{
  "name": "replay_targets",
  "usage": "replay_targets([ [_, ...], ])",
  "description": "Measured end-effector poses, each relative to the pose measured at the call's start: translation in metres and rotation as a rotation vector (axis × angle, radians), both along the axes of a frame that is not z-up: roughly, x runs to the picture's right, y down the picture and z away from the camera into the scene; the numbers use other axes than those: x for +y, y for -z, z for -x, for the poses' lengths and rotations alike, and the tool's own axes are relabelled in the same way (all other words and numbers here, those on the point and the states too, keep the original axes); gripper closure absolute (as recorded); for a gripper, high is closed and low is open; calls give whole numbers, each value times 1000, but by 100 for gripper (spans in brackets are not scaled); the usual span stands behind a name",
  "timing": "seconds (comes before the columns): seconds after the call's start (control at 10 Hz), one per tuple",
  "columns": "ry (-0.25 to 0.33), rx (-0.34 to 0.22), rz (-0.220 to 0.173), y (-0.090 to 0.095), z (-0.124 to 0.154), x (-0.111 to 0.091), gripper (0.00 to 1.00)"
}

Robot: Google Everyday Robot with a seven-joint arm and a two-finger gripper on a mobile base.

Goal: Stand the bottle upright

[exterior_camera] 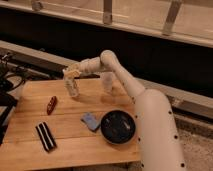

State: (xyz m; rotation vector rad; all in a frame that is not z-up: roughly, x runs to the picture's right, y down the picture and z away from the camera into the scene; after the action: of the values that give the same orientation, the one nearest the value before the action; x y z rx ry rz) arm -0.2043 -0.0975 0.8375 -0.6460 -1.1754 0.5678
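The bottle [73, 88] is a slim whitish cylinder near the back left of the wooden table [70, 150]. It stands nearly upright with its base on or just above the wood. My gripper [71, 75] is at the bottle's top end and shut on it, reaching in from the right on the white arm [120, 70]. The wider whitish cup [107, 82] stands to the right, partly behind the arm. The small dark-red oblong object [51, 104] lies to the bottle's front left.
A blue object [90, 121] and a black bowl [118, 126] sit at the front right. A black striped object [45, 136] lies at the front left. Dark equipment [7, 75] stands off the table's left edge. A dark wall runs behind.
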Motion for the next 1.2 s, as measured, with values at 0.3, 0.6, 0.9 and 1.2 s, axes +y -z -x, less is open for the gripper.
replay_targets([
  [0.3,-22,-8,-11,1,1,0,100],
  [0.6,-27,-1,-6,-2,0,1,79],
  [0.9,-31,10,15,-5,-2,5,47],
  [1.2,-42,27,39,-9,-9,10,21],
])
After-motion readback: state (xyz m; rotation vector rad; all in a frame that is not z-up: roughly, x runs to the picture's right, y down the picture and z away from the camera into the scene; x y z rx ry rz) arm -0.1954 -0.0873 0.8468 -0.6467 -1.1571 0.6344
